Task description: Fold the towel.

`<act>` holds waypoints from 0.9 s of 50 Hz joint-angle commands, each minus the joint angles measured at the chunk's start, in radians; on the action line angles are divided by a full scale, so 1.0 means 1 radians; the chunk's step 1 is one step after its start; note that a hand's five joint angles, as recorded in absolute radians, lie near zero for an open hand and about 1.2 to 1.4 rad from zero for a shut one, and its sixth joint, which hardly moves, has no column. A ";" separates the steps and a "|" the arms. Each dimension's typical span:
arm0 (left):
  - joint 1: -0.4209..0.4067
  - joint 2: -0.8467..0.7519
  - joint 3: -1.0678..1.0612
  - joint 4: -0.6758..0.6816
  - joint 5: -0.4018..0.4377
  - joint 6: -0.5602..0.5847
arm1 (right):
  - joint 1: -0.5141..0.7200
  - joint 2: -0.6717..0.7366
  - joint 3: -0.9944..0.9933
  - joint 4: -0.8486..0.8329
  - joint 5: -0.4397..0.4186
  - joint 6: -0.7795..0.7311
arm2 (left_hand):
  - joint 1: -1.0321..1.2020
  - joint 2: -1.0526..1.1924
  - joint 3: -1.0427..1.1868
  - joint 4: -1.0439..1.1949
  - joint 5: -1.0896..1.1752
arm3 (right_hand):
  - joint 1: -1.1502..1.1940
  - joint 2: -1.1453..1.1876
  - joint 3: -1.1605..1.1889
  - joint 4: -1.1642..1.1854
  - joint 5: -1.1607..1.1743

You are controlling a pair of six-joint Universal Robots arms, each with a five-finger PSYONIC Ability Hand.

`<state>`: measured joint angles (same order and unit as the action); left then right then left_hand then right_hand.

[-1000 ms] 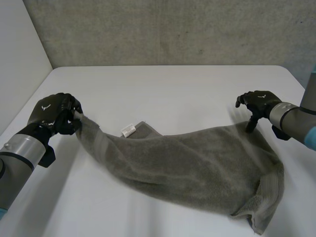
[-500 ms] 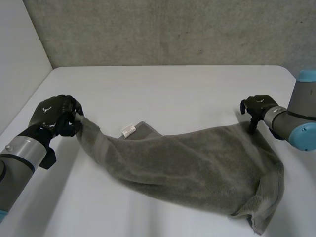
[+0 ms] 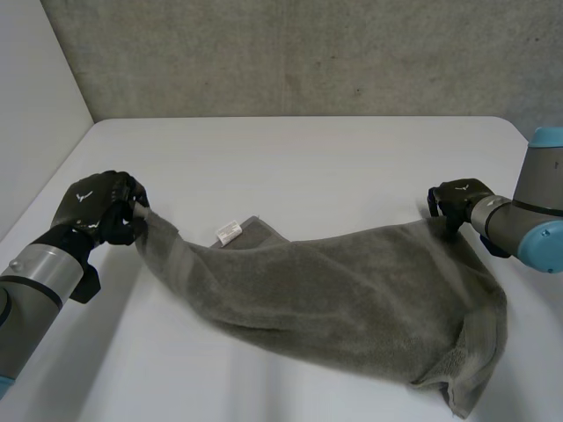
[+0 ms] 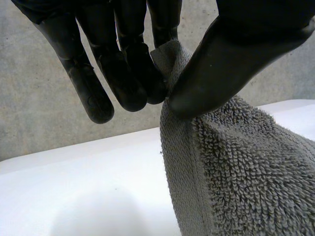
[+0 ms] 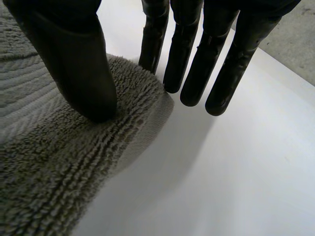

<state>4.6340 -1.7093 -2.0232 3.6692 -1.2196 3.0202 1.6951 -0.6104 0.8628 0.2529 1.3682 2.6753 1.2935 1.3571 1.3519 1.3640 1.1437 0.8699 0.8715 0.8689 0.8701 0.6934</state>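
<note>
A grey towel lies bunched in a long band across the white table. My left hand holds the towel's left corner a little above the table. In the left wrist view my left hand pinches that corner between thumb and fingertips. My right hand is at the towel's far right corner. In the right wrist view its thumb presses down on the towel, while its straight fingers reach past the towel's edge toward the bare table.
A white label sticks out of the towel's far edge near the middle. The towel's right end is folded over near the table's front right. A white wall stands at the left, a concrete wall behind.
My right hand has come down onto the towel's far right corner and its fingers have drawn closer to the thumb. The left hand keeps its pinch and has hardly moved.
</note>
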 commanded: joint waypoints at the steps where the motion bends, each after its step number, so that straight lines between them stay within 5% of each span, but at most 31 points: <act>1: -0.001 0.000 0.000 0.000 0.000 0.000 | 0.000 -0.019 0.031 -0.003 -0.003 0.000 | 0.103 0.039 0.044 0.032 0.078 | 0.087 0.085 0.088 0.087 0.089; 9: -0.001 0.002 -0.003 -0.001 0.000 0.000 | -0.003 -0.072 0.097 -0.003 -0.015 0.000 | 0.103 0.039 0.044 0.032 0.078 | 0.237 0.235 0.238 0.237 0.239; 13: -0.001 0.004 -0.002 -0.001 0.000 0.000 | -0.006 -0.133 0.151 -0.003 -0.030 0.003 | 0.103 0.039 0.044 0.032 0.078 | 0.526 0.524 0.527 0.526 0.528; 20: 0.002 -0.007 0.034 0.005 0.009 0.005 | -0.002 -0.213 0.165 -0.003 -0.109 -0.002 | 0.103 0.039 0.044 0.032 0.078 | 0.526 0.525 0.527 0.526 0.528; 31: -0.081 -0.282 0.572 0.094 -0.032 0.009 | 0.035 -0.219 -0.347 -0.027 -0.113 -0.014 | 0.103 0.039 0.044 0.032 0.078 | 0.526 0.525 0.527 0.526 0.528; 35: -0.107 -0.346 0.902 0.092 -0.136 -0.009 | 0.058 -0.230 -0.588 -0.122 -0.081 0.064 | 0.103 0.039 0.044 0.032 0.078 | 0.526 0.525 0.527 0.526 0.528; 40: -0.119 -0.357 1.176 0.098 -0.285 -0.084 | 0.049 -0.293 -0.660 -0.256 -0.026 0.228 | 0.103 0.039 0.044 0.032 0.078 | 0.526 0.525 0.527 0.526 0.528; 45: -0.121 -0.360 1.325 0.097 -0.333 -0.158 | 0.046 -0.338 -0.628 -0.294 -0.021 0.342 | 0.103 0.039 0.044 0.032 0.078 | 0.526 0.525 0.527 0.526 0.528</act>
<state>4.5116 -2.0834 -0.9018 3.7700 -1.4477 2.9597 1.7468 -0.8925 0.2058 0.0249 1.3301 2.8756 1.2960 1.3579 1.3527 1.3642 1.1437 1.3359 1.3172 1.3519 1.3472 1.1590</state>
